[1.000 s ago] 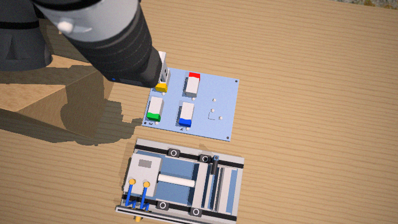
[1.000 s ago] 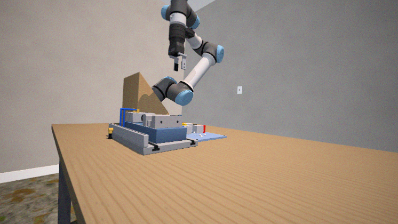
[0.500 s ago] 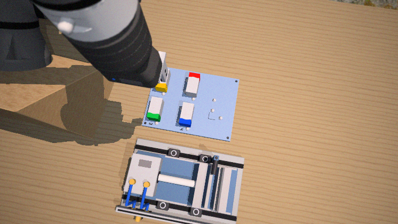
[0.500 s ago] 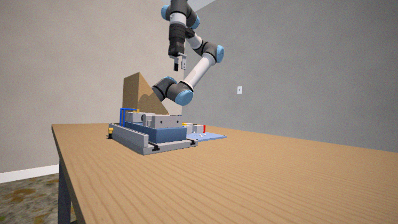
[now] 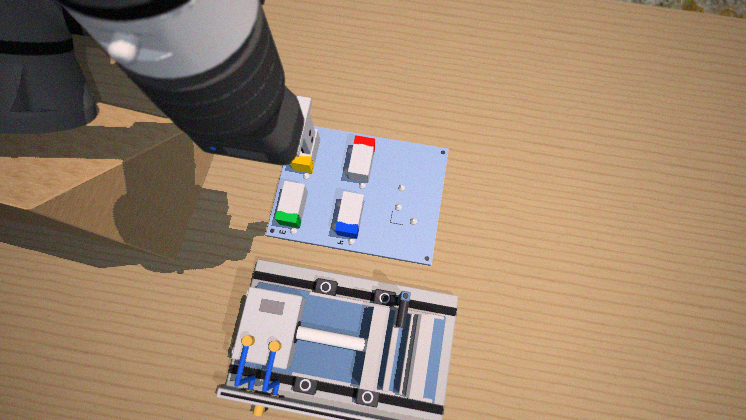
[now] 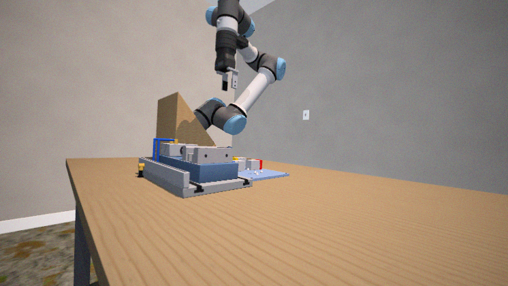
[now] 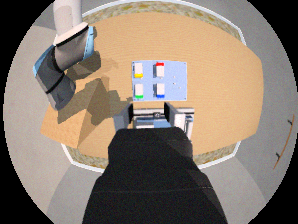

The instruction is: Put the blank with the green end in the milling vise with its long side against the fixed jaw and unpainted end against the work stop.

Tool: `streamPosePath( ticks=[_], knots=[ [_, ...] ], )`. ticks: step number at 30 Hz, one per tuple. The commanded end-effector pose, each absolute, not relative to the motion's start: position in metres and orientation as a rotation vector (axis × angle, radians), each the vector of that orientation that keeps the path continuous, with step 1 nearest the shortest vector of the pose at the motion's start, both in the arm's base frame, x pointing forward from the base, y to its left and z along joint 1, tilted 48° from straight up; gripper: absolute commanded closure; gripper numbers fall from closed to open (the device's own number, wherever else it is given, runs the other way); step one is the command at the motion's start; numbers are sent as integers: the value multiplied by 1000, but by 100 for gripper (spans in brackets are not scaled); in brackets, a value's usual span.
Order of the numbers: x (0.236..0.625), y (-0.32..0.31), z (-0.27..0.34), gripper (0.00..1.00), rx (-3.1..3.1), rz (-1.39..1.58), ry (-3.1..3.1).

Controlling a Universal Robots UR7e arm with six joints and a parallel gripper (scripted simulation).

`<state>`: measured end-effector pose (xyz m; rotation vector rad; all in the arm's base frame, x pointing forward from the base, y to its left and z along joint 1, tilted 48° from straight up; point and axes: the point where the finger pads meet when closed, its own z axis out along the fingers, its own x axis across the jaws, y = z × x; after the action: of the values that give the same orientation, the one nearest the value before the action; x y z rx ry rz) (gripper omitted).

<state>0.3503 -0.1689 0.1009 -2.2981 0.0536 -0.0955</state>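
The green-ended blank (image 5: 289, 205) lies on the light blue plate (image 5: 360, 192) at its near left, green end toward the vise; it also shows in the wrist view (image 7: 140, 91). The vise (image 5: 341, 341) stands in front of the plate. Its jaw block with blue hoses (image 5: 268, 328) is at the left, the fixed jaw (image 5: 425, 346) at the right, and the dark work stop rod (image 5: 403, 310) lies between them. My gripper (image 6: 229, 80) hangs open and empty high above the plate; in the top view one finger (image 5: 306, 133) shows above the yellow-ended blank.
On the plate also lie a yellow-ended blank (image 5: 302, 164), a red-ended blank (image 5: 361, 155) and a blue-ended blank (image 5: 348, 214). Small white pins (image 5: 400, 187) stand on the plate's right part. A tan wedge block (image 6: 178, 118) stands behind the vise, by the arm's base.
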Motion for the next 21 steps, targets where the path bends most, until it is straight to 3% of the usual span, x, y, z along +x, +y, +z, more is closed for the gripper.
streamPosePath(
  ticks=[1, 7, 21],
  knots=[
    [350, -169, 101, 0, -2299, -96, 54],
    [355, -132, 69, 0, -2299, -96, 54],
    [357, -114, 54, 0, -2299, -96, 54]
  ],
)
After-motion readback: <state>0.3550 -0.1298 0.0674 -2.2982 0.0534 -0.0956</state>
